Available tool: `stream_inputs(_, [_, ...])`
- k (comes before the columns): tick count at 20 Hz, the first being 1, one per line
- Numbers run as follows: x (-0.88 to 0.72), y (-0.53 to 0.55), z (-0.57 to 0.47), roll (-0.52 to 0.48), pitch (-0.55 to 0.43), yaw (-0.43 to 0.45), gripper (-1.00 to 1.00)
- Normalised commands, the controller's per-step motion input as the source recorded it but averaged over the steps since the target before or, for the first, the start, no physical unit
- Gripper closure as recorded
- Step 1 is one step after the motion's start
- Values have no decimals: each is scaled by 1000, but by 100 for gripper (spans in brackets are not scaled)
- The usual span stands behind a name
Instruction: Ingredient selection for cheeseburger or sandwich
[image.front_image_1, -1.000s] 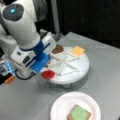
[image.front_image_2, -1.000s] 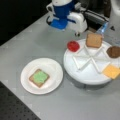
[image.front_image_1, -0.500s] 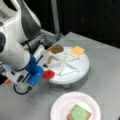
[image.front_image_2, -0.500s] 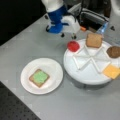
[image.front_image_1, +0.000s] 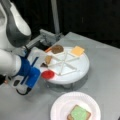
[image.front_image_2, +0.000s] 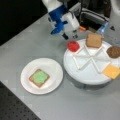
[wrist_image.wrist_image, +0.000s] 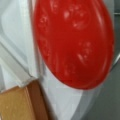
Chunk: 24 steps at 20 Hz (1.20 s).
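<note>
Blue-and-white gripper (image.front_image_2: 70, 37) above flat red tomato disc (image.front_image_2: 73, 46) on white divided tray (image.front_image_2: 85, 75); finger spread unclear.

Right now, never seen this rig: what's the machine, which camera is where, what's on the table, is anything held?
It is one robot arm ending in a blue and white gripper. Two cameras look at the grey table from off the arm; the third sits on the wrist and is filled by the red round tomato disc. That disc lies on a white round divided tray, along with a brown toast square, a dark brown round patty and a yellow cheese square. A white paper plate carries a second toast square topped with green lettuce. The gripper hovers at the tomato, fingers apart, holding nothing.
</note>
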Motion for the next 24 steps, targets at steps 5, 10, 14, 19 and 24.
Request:
stream_inputs(5, [111, -44, -123, 319, -101, 6, -100])
stream_inputs(10, [106, -61, -63, 263, -84, 27, -100])
stream_inputs(14, [129, -34, -84, 208, -81, 37, -100])
stream_inputs(19, [138, -23, -97, 190, -85, 53, -100])
stream_inputs(24, [151, -85, -110, 174, -100, 37, -100])
